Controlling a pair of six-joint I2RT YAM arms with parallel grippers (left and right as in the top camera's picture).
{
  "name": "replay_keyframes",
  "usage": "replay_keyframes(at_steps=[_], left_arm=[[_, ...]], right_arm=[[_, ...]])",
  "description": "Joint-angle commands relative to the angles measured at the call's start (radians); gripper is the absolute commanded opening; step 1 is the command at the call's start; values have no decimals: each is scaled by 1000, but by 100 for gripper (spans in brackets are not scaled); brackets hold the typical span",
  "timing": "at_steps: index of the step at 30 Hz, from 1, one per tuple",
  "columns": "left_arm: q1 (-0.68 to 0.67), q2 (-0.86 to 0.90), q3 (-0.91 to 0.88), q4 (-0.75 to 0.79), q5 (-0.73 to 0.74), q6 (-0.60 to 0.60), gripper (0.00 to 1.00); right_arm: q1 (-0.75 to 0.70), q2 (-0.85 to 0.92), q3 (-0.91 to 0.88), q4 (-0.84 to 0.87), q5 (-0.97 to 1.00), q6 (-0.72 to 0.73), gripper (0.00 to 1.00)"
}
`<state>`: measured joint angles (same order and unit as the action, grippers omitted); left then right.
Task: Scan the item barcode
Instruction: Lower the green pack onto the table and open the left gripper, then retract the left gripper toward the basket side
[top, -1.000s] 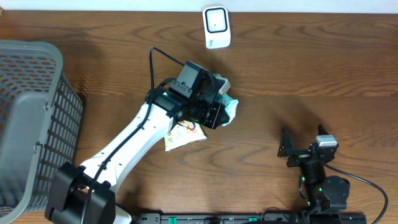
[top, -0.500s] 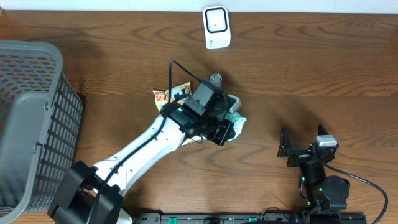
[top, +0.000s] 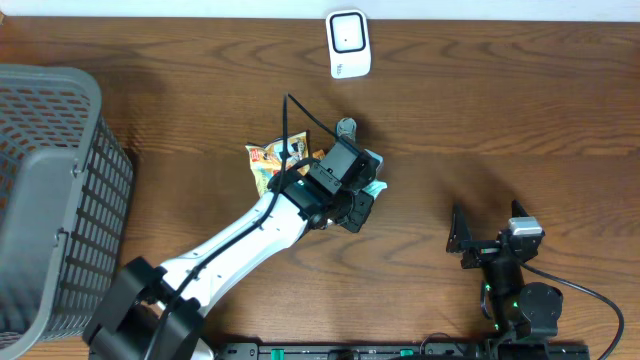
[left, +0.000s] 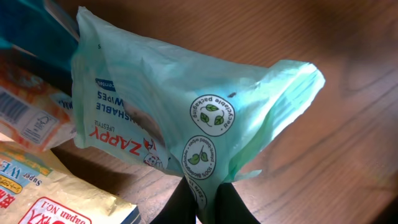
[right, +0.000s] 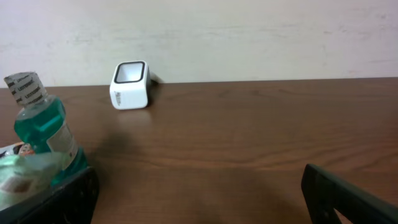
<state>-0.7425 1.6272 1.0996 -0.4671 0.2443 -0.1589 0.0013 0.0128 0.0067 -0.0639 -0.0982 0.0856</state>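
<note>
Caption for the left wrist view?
Left gripper shut on a green wipes pack, food packets beside it.

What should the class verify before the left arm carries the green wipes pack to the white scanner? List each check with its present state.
1. Grip: left gripper shut on an edge of the wipes pack: ok.
2. Barcode facing outward: cannot tell; none shows on the pack in the wrist view.
3. Target: scanner stands uncovered: ok.
4. Path: bottle stands upright between pack and scanner: not ok.
5. Other arm: right gripper open, off to the side: ok.
</note>
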Motion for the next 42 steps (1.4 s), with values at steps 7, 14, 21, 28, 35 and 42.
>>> replay_keyframes(at_steps=[7,14,21,28,35,42], left_arm=[[-43,95,-5,2,-24,-38,8],[-84,97,-5,19,-21,-76,29],[-88,69,-4,20,-21,-90,31],[-88,-90,-2,19,-22,-90,31],[-88,-257,-2,-3,-196,-89,34],[-87,-386,-2,16,-704,-32,47]], right_arm=[[3,-1,-1,-4,3,-13,99],[3,-1,-1,-4,3,-13,99],[3,-1,-1,-4,3,-13,99],[3,-1,-1,-4,3,-13,99],[3,-1,-1,-4,3,-13,99],[3,-1,-1,-4,3,-13,99]])
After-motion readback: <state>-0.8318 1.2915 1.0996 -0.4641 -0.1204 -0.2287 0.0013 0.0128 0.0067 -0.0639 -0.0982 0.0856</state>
